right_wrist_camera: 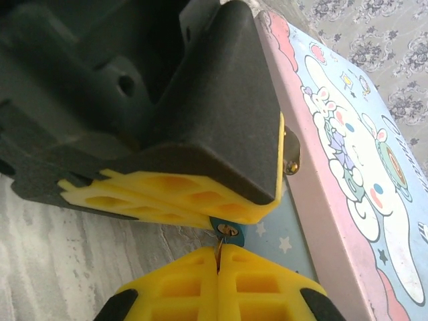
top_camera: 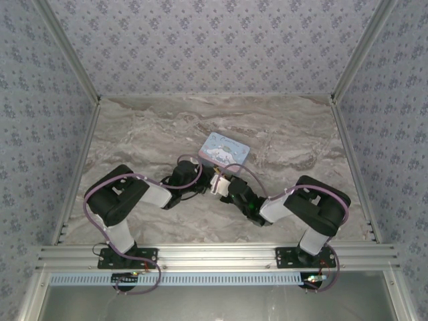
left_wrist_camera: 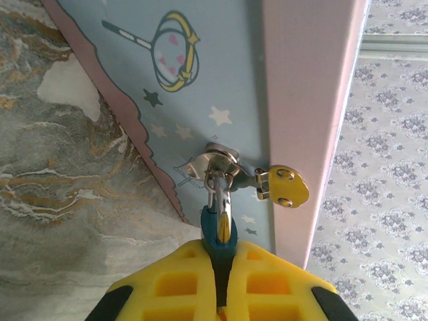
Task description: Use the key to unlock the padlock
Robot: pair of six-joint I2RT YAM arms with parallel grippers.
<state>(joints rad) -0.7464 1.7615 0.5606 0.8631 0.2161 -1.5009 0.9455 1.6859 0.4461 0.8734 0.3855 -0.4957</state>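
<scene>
The left gripper point(left_wrist_camera: 221, 261) has its yellow fingers point(left_wrist_camera: 167, 284) pinched narrow on the blue body of the padlock point(left_wrist_camera: 210, 231), which stands up out of the fingertips; the thin metal shackle point(left_wrist_camera: 218, 190) runs through the silver hasp point(left_wrist_camera: 224, 159) on the side of the pastel-blue tin point(left_wrist_camera: 221, 60), so the padlock hangs against the tin, just above the marbled tabletop point(left_wrist_camera: 60, 187); a gold latch plate point(left_wrist_camera: 286, 186) sits just beside the hasp. From the right wrist, the right gripper point(right_wrist_camera: 218, 257) is closed tight on a thin brass key point(right_wrist_camera: 219, 251); the key's tip meets the keyhole end of the padlock, directly above the fingertips and just under the left gripper's fingers.
</scene>
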